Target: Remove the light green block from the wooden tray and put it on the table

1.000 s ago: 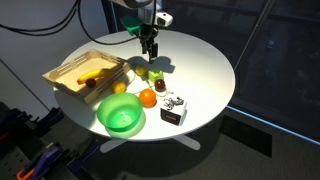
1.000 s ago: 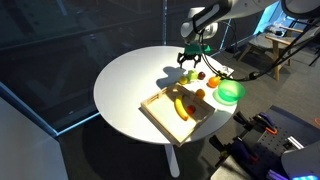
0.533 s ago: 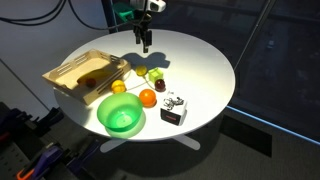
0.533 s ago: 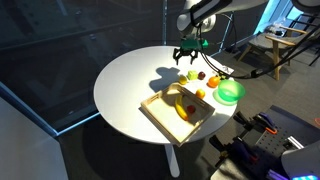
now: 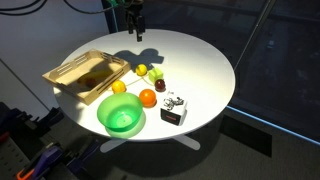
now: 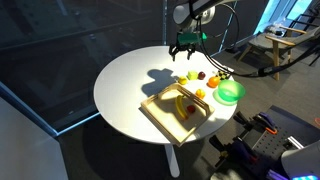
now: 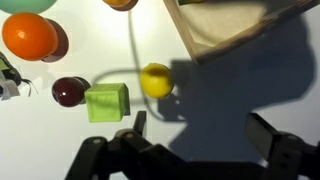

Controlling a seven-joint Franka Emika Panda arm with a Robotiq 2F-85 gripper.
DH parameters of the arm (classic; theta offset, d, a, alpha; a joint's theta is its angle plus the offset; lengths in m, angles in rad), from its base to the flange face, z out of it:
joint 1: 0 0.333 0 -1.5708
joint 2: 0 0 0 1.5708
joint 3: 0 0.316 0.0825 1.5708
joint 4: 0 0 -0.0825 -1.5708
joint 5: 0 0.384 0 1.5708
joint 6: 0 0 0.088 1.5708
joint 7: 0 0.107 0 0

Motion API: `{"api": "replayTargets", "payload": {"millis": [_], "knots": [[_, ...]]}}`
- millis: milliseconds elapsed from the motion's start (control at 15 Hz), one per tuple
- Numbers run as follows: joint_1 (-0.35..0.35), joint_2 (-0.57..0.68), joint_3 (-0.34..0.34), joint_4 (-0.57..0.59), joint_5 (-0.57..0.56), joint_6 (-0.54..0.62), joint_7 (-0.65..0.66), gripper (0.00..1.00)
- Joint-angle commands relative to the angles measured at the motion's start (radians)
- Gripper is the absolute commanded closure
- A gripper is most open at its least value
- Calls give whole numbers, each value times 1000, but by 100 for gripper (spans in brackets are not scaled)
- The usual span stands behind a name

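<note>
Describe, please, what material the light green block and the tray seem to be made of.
The light green block is probably painted wood or plastic: its flat, matte, evenly coloured faces and sharp edges leave this open. The wooden tray looks like pale unpainted wood with a matte tan surface, though the grain is too blurred to confirm.

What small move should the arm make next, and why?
Probably just retreat upward and stop. The light green block already lies on the table, outside the wooden tray, and the gripper hangs open and empty above it.
</note>
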Motion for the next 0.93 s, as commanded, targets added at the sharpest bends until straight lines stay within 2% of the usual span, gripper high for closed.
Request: {"api": "replayTargets", "payload": {"millis": [0,400,867], "knots": [[27,-87,1,-71,-36,-9,37,0],[61,-179,19,-143,-49,-18,32,0],[88,-277,48,-210,-114,-75,24,0]]}}
